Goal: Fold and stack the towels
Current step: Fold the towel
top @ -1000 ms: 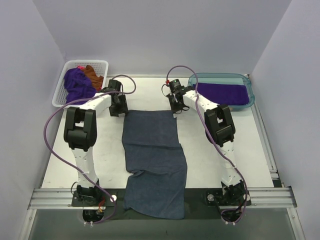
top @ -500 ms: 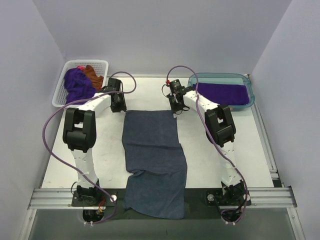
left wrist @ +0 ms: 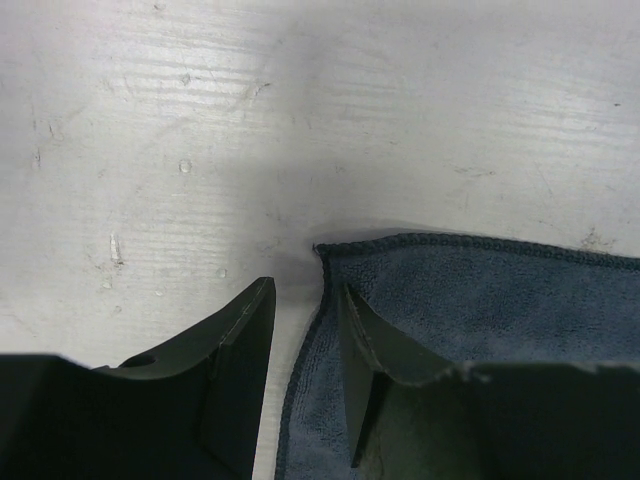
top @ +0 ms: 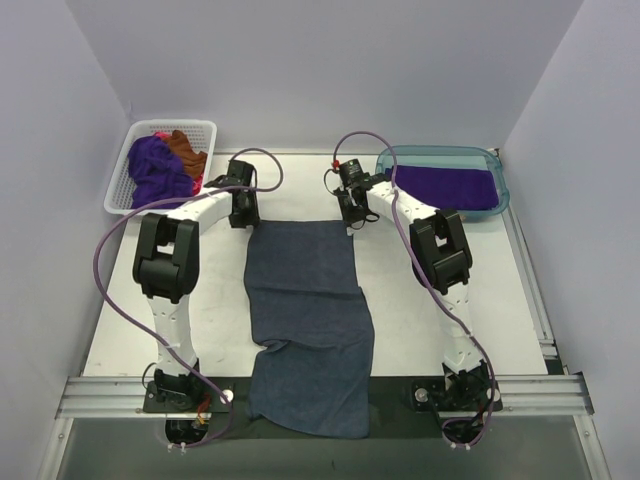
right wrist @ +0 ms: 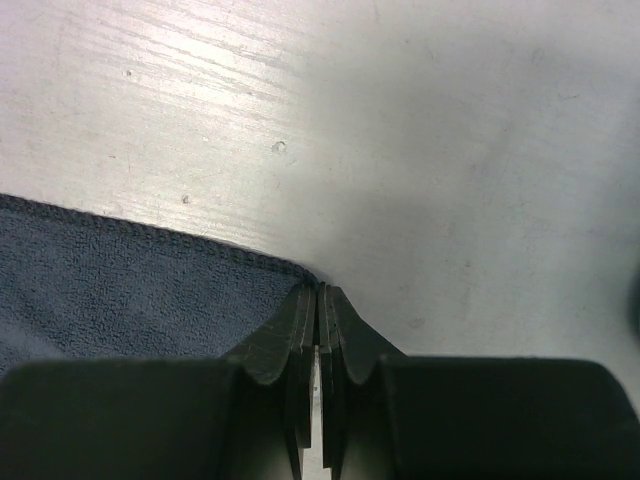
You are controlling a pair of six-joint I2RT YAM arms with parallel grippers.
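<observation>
1. The left gripper [left wrist: 305,290] was released, its jaws apart astride the far left corner of the dark slate blue-grey terry towel [left wrist: 480,295]. One finger was over the cloth and the other over the white worktop [left wrist: 300,120].
2. The right gripper [right wrist: 317,290] was clenched tight at the towel's far right corner; whether it had caught any hem could not be told.
3. The towel lay flat and lengthwise on the worktop, its near end draped over the front edge.
4. Soft, light and limp, it would probably sag between holds. Pinching both far corners at the stitched hem looked the surest hold.
</observation>
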